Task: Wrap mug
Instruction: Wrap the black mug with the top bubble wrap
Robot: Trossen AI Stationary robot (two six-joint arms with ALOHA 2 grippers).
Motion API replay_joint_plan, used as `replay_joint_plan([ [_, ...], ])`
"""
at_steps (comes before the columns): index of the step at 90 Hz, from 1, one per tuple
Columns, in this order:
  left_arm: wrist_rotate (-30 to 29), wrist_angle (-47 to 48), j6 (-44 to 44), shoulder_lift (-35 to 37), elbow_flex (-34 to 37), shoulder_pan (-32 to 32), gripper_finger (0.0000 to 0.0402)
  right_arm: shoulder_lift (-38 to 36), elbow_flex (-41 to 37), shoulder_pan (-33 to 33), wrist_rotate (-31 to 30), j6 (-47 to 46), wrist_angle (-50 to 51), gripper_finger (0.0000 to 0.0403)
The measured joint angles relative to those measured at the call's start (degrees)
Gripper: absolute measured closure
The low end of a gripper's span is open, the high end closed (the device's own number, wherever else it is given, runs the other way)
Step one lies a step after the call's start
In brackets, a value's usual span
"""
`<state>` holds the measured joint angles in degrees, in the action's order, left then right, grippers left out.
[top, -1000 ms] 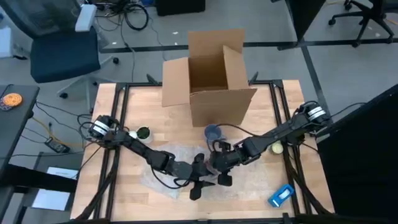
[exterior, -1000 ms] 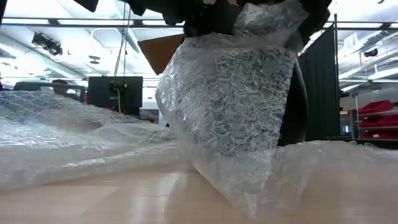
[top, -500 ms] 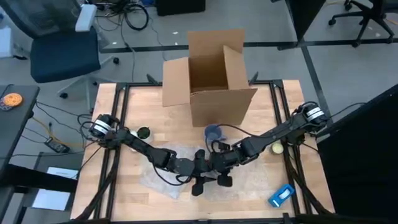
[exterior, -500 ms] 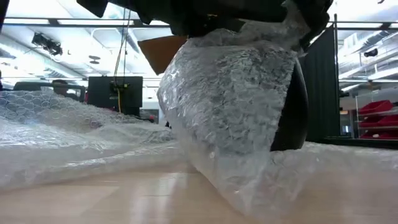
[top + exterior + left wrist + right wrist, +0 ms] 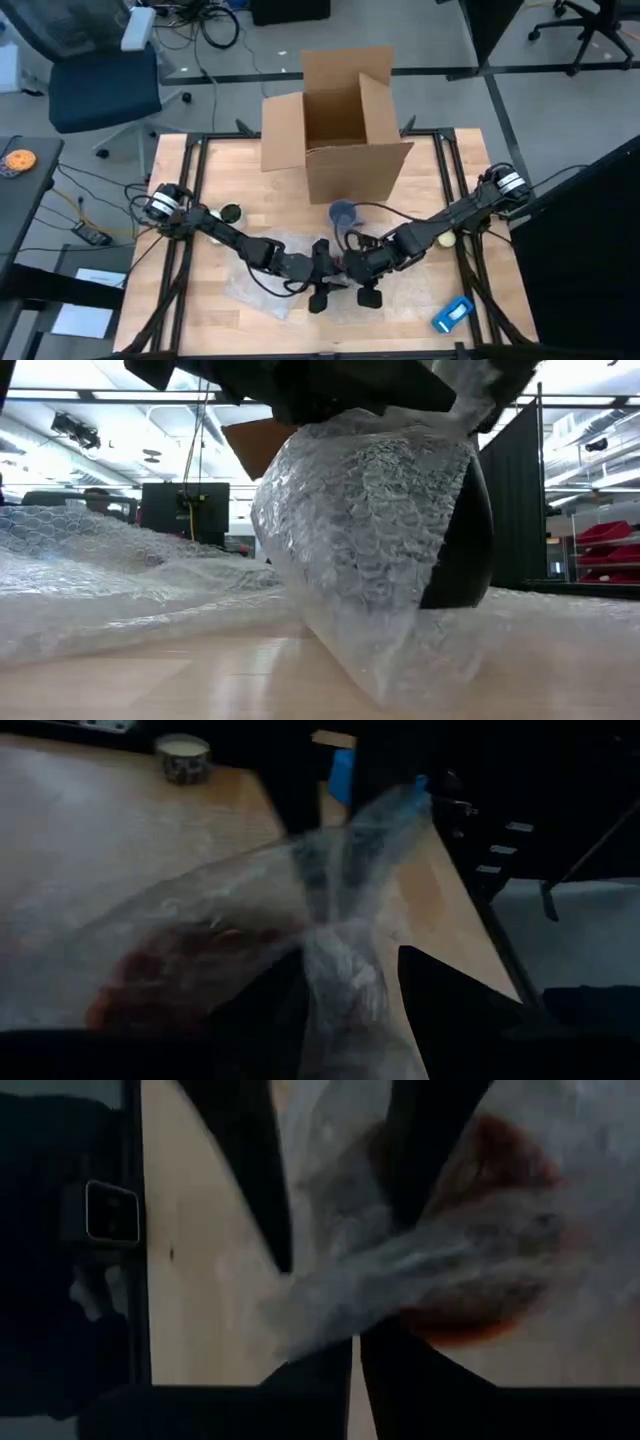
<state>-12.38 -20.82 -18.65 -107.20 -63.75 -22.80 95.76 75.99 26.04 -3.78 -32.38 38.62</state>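
Wrap (image 5: 360, 550) covered the mug (image 5: 462, 550) at the worktop's (image 5: 280, 215) near middle, tilted, its dark side showing bare on one edge in the low view. Both claws met over it: the left claw (image 5: 322, 290) pinched a twisted neck of wrap between its fingers, and the right claw (image 5: 362, 282), just beside it, also gripped wrap above the mug. Farther back stood an open box (image 5: 335, 125).

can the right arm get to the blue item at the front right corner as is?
Probably not now: the right gripper is pinching bubble wrap around the mug. The blue item lies near it, unobstructed.
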Motion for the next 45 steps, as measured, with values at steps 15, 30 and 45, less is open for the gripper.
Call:
replay_joint_plan([
  [15, 0.0, 0.0, -1.0, 0.0, 0.0, 0.0, 0.0264, -1.7, 0.0, 0.5, -5.3, 0.0, -0.1, 0.0403],
  [30, 0.3, -0.1, -1.1, 0.1, 0.0, 0.0, 0.0249, -0.8, 0.0, 0.5, -6.5, 0.7, -2.3, 0.0403],
  [45, 1.5, 0.0, 2.3, 0.6, 0.0, -0.1, 0.0215, 0.9, 0.0, 0.0, -4.9, 4.3, -5.5, 0.0403],
])
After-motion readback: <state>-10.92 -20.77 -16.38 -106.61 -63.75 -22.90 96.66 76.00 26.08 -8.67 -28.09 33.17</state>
